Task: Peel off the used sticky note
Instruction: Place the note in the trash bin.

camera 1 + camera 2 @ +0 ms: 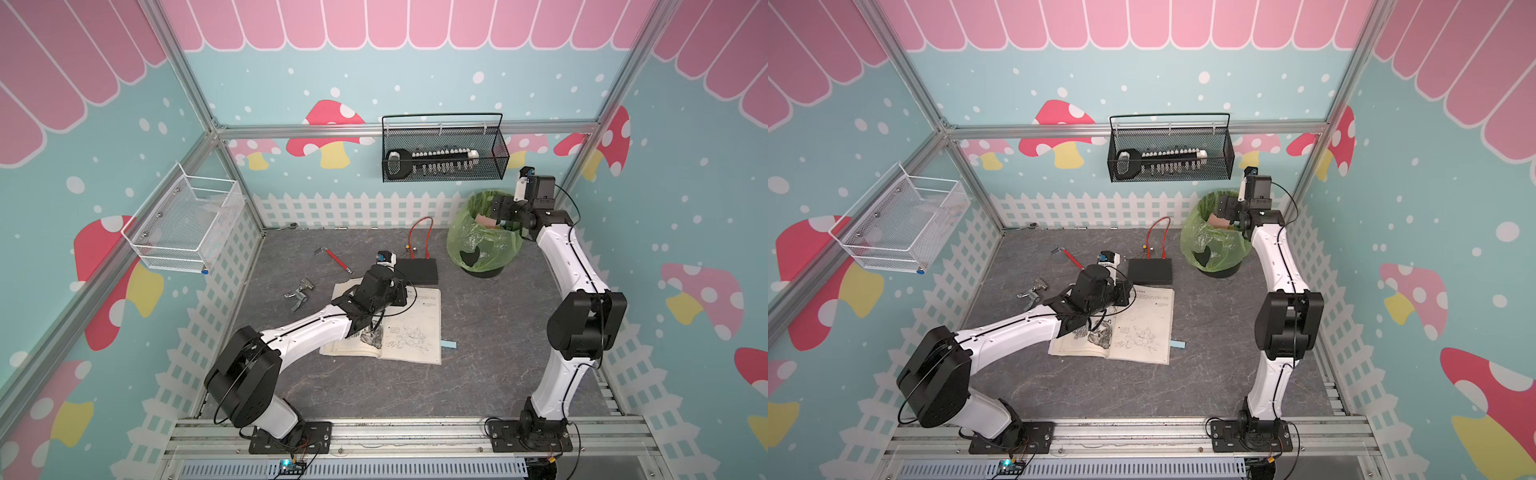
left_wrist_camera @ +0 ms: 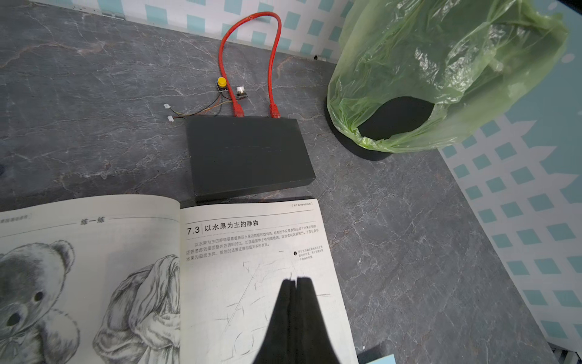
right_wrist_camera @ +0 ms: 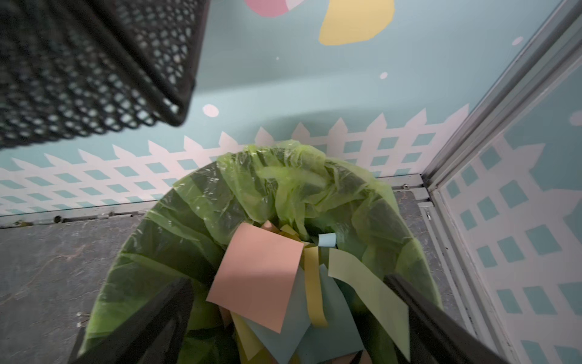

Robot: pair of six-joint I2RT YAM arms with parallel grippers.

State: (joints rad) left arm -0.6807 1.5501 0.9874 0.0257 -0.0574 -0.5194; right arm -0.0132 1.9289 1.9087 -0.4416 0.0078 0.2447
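Right fingers (image 3: pixel 148 324) spread above bin (image 3: pixel 195 201); pink sticky note (image 3: pixel 258 277) flat, atop other notes (image 3: pixel 356 277). Left fingers (image 2: pixel 283 324) pressed together over book (image 2: pixel 126 283).

Robot lab cell, aluminium frame (image 1: pixel 291 131), mushroom-print walls (image 1: pixel 415 83), two arms (image 1: pixel 307 328) bolted to rail (image 1: pixel 407 432)

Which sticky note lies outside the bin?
The light blue note at the open book's edge; the other notes lie inside the green-lined bin.
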